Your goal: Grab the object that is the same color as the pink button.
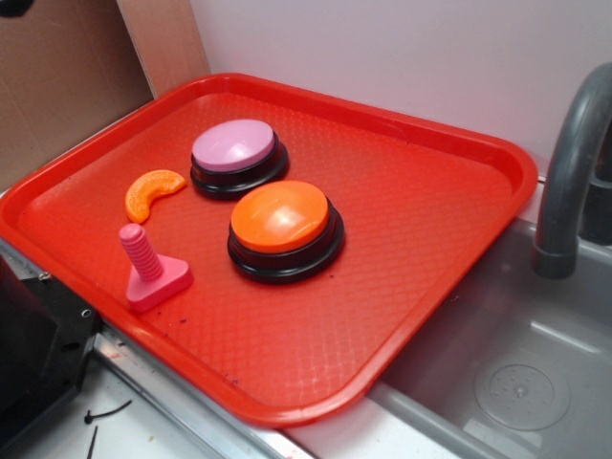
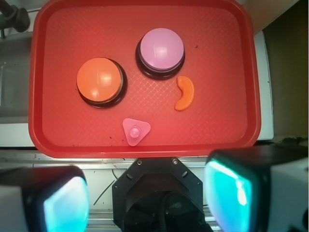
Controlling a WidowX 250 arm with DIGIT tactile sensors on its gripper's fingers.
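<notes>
A small pink toy bolt (image 1: pixel 148 267) stands upright on its flat angular base near the front left edge of a red tray (image 1: pixel 430 220). In the wrist view the bolt (image 2: pixel 135 130) shows from above, near the tray's (image 2: pixel 227 58) lower edge. The pink button (image 1: pixel 235 150) with a pink-lilac dome on a black base sits behind it, and it also shows in the wrist view (image 2: pixel 161 50). My gripper (image 2: pixel 147 203) is open and empty, high above and short of the tray. Its two fingers (image 2: pixel 231 193) frame the robot base. The gripper is out of the exterior view.
A larger orange-topped button (image 1: pixel 285 228) sits mid-tray, also in the wrist view (image 2: pixel 100 82). An orange crescent slice (image 1: pixel 153 191) lies left of the pink button, and shows in the wrist view (image 2: pixel 185 93). A grey sink (image 1: pixel 516 382) and faucet (image 1: pixel 574 163) stand right. Cardboard (image 1: pixel 67 76) leans at the back left.
</notes>
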